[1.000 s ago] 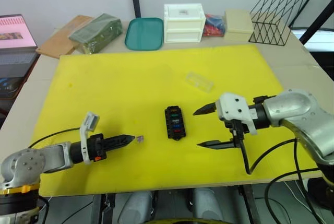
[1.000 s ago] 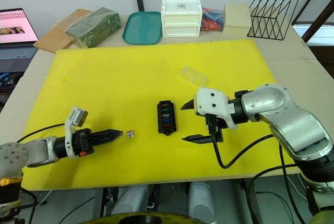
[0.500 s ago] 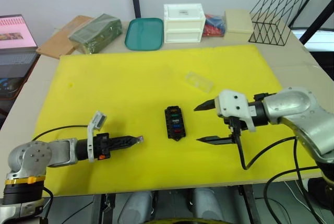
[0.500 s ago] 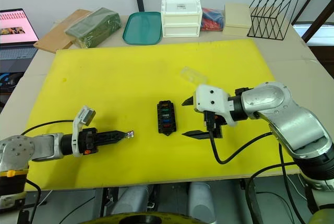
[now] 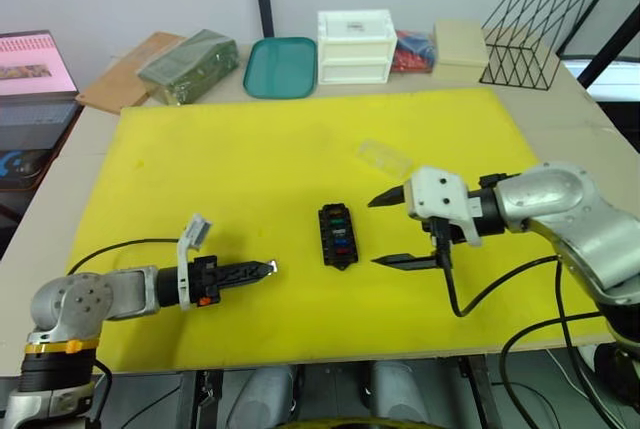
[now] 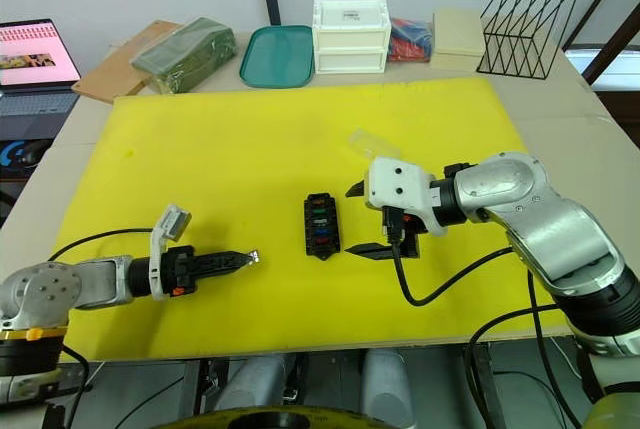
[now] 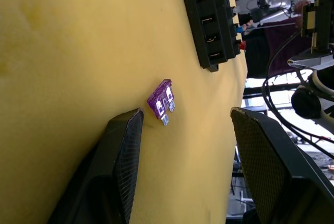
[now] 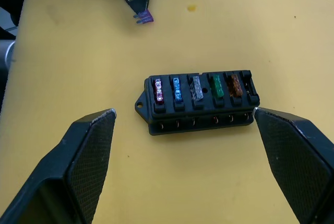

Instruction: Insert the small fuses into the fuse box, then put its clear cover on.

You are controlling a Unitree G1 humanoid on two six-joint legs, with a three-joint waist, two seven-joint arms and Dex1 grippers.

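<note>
The left gripper (image 6: 254,256) lies low over the near part of the yellow mat (image 6: 230,149), fingers spread apart. The purple fuse (image 7: 162,100) rests on the mat between the two fingertips, touching neither, blades pointing back toward the gripper. In the right wrist view this fuse (image 8: 144,18) lies just beside the left gripper's tip.

The fuse box (image 6: 321,226) sits on the mat near its middle, between the two grippers and well apart from the purple fuse. One row holds five fuses (image 8: 195,87): red, blue, grey, green and amber. The slot at the end beside the amber fuse is vacant.

The right gripper (image 6: 358,220) hovers just beside the fuse box on its right side, fingers wide apart and holding nothing.

Farther out, the clear cover (image 5: 384,157) lies on the mat, apart from the box.

Beyond the mat stand a teal tray (image 5: 281,66), a white drawer unit (image 5: 354,33), a beige box (image 5: 460,44) and a black wire rack (image 5: 528,24).
</note>
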